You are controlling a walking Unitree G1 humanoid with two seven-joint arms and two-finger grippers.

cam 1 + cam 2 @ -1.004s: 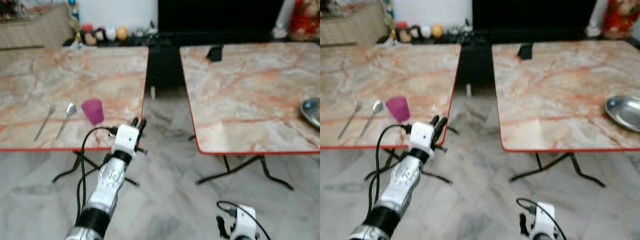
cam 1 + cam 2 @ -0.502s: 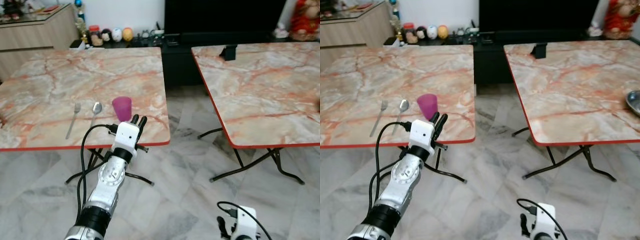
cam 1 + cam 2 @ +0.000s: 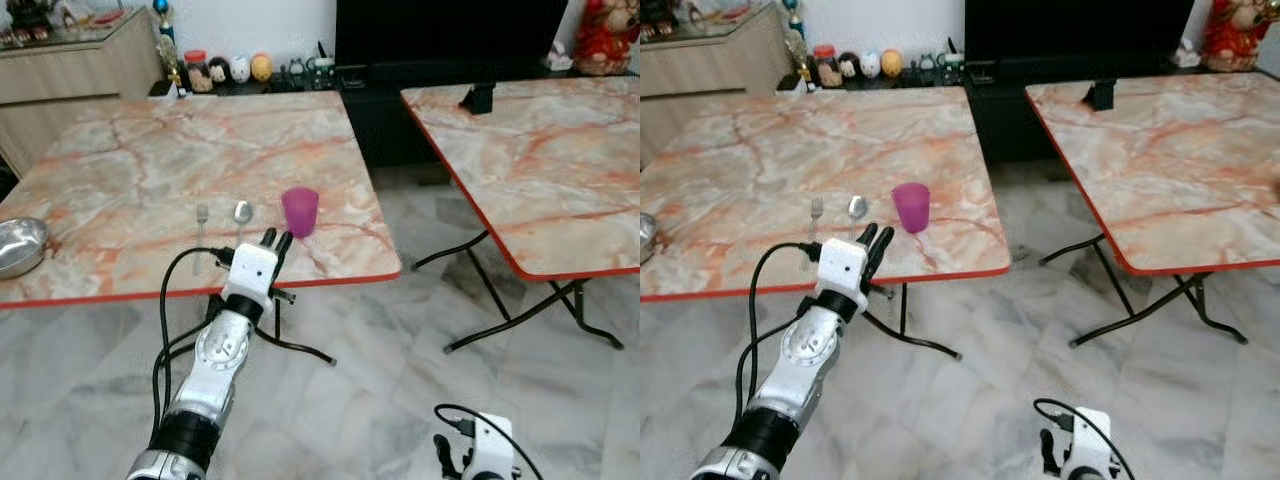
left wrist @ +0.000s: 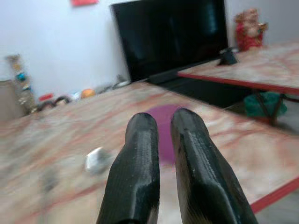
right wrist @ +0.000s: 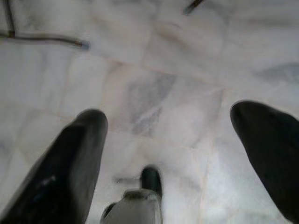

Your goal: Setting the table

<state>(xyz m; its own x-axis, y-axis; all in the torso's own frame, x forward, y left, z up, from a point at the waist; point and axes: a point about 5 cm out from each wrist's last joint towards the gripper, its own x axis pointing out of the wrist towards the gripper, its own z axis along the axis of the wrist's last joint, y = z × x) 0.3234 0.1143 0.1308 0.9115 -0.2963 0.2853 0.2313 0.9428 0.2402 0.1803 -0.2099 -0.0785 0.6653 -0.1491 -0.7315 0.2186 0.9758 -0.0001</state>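
A purple cup [image 3: 300, 211] stands upright near the front right corner of the left marble table [image 3: 120, 160]. To its left lie a spoon [image 3: 241, 211] and a fork [image 3: 201, 214]. A metal bowl [image 3: 18, 245] sits at that table's front left edge. My left gripper [image 3: 277, 239] is raised at the table's front edge, just short of the cup, shut with nothing in it. In the left wrist view the cup [image 4: 163, 133] stands right behind the closed fingers [image 4: 140, 154]. My right gripper [image 5: 173, 154] hangs low over the floor, open and empty.
A second marble table [image 3: 540, 150] stands to the right, with a small black object [image 3: 481, 97] at its far edge. A floor gap separates the two tables. Folding legs [image 3: 300, 350] stick out under the left table. A black TV [image 3: 440, 30] and a sideboard [image 3: 70, 70] line the back wall.
The camera has swung left, so the whole scene slid right and the metal bowl came into view. Both arms keep the same pose; the cup, spoon and fork have not moved.
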